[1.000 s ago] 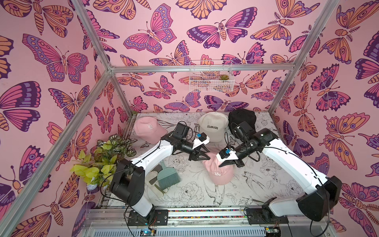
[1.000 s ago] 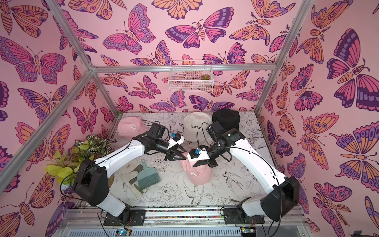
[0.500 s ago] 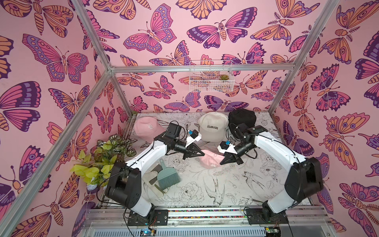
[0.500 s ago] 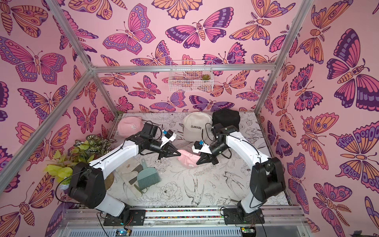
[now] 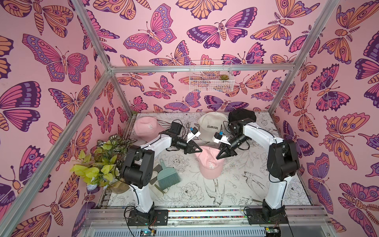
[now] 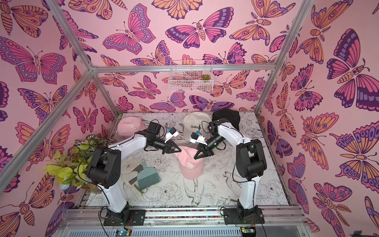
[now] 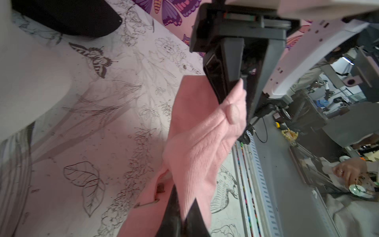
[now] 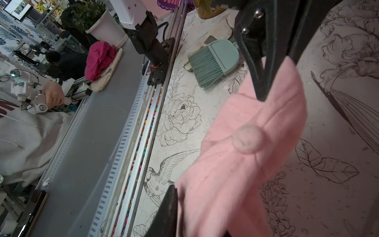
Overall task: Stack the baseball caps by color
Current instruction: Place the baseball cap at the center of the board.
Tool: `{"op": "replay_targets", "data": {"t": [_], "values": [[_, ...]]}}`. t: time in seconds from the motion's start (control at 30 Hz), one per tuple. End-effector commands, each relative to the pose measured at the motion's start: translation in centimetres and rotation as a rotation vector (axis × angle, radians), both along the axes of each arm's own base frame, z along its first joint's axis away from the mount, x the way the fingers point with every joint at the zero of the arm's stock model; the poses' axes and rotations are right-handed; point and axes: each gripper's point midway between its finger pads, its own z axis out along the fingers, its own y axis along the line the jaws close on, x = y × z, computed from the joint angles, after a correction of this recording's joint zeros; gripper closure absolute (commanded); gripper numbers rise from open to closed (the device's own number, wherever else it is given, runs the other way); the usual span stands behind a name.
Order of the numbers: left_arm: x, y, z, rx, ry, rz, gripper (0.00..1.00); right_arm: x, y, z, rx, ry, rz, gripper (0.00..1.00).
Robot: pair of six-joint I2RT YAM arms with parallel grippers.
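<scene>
Left arm (image 5: 152, 144) reaches inward, left gripper (image 5: 198, 151) level, jaws pinched on pink cap (image 5: 209, 165). Right arm (image 5: 259, 132) folded, right gripper (image 5: 219, 156) facing it, tips near, tilted down, fingers (image 7: 222, 67) slightly parted, fabric edge between them

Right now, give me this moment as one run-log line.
left gripper: shut on pink LA cap; right gripper: jaws parted at same cap; other pink cap: unstacked

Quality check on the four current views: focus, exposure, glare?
Both top views: sharp, evenly lit, no glare. Left wrist: pink cap softens near the lens, left end effector blurred at frame edge, cream cap washed out. Right wrist: cap button out of focus, brush sharp, table partly shadowed.
</scene>
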Motion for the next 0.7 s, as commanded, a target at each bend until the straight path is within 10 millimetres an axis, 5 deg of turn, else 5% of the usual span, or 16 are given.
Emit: {"op": "replay_targets", "data": {"t": [0.0,0.13,0.17,0.2,0.23,0.5,0.67], "values": [[3.2,0.3,-1.7,0.095,0.027,0.084,0.95,4.4,-0.2,-2.3,-0.149,0.004,-0.174,0.69],[6.7,0.4,-2.8,0.171,0.056,0.183,0.47,10.0,-0.5,-4.5,-0.278,-0.018,-0.449,0.53],[7.2,0.6,-3.0,0.19,0.06,0.206,0.38,10.6,-0.6,-4.4,-0.278,-0.017,-0.486,0.41],[7.7,0.8,-3.1,0.21,0.06,0.231,0.31,11.3,-0.6,-4.3,-0.277,-0.024,-0.536,0.15],[8.0,1.2,-3.1,0.235,0.058,0.263,0.27,12.0,-0.8,-4.1,-0.277,-0.038,-0.592,0.01],[12.6,8.1,-2.0,0.302,0.073,0.832,0.0,15.6,-4.2,-1.0,-0.255,-0.144,-1.046,0.01],[13.6,13.1,-1.8,0.274,0.076,1.208,0.0,17.0,-7.1,2.6,-0.153,-0.157,-1.376,0.01]]}}
